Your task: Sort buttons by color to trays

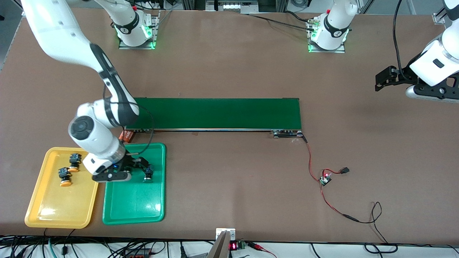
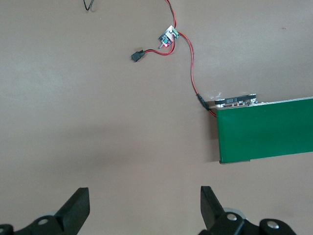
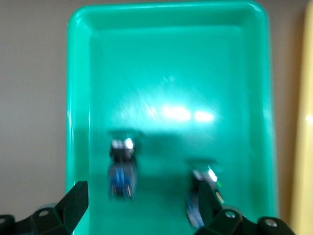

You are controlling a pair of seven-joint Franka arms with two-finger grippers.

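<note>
now right hand (image 3: 142, 208) open over green tray (image 3: 171, 58).

Below your right gripper (image 3: 142, 205) lies the green tray (image 3: 168, 63), filling most of the view. Its fingers (image 3: 73, 200) stand spread wide, holding nothing. Two buttons rest inside that tray: one green button (image 3: 122, 166) between the fingers, another button (image 3: 200, 191) partly hidden by one finger. Beside the tray you see bare bench (image 3: 32, 98) and the yellow tray's edge (image 3: 303, 122).
</note>
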